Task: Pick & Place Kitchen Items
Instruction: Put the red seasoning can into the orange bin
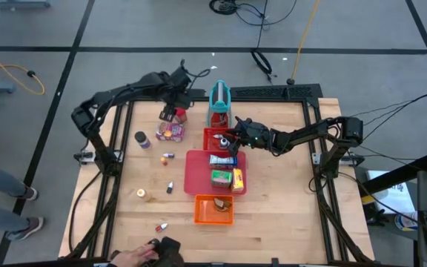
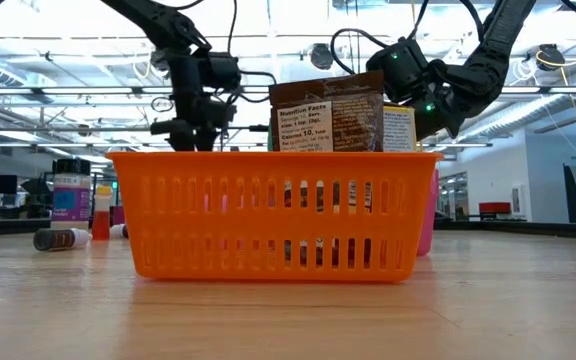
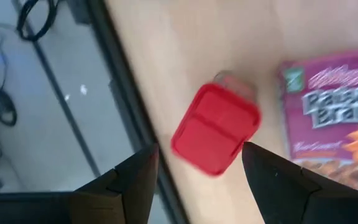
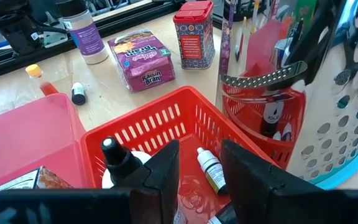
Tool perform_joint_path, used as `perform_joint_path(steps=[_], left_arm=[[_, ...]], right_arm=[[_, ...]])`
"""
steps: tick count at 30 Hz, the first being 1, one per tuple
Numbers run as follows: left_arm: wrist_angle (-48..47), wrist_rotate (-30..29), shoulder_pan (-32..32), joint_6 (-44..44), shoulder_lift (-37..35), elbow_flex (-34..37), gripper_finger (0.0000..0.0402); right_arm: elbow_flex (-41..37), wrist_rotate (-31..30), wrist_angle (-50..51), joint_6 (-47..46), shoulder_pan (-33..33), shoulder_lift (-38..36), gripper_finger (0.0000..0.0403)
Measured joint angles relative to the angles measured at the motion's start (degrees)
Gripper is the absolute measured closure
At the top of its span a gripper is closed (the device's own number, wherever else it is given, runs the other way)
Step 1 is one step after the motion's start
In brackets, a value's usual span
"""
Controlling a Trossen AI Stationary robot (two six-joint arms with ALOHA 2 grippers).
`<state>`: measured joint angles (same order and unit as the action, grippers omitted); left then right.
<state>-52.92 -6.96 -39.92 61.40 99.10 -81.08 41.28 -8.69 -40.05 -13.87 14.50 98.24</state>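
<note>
Raisin Bran packet [image 3: 334,118] blurred, cut off

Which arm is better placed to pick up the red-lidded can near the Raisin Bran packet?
Left. Its end effector hangs open directly over the red-lidded can, while the right end effector is over the small red basket.

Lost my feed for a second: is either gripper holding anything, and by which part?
Nothing held. Left gripper hangs open above the red-lidded container; right gripper is open over the small red basket.
</note>
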Motion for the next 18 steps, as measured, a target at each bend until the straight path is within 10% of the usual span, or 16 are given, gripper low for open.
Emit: perform_joint_path(steps=[18], left_arm=[[3.01, -1.77, 2.94, 4.05, 0.01, 3.78, 0.017]], right_arm=[[0.0, 0.01, 0.0, 0.05, 0.0, 0.0, 0.0293]])
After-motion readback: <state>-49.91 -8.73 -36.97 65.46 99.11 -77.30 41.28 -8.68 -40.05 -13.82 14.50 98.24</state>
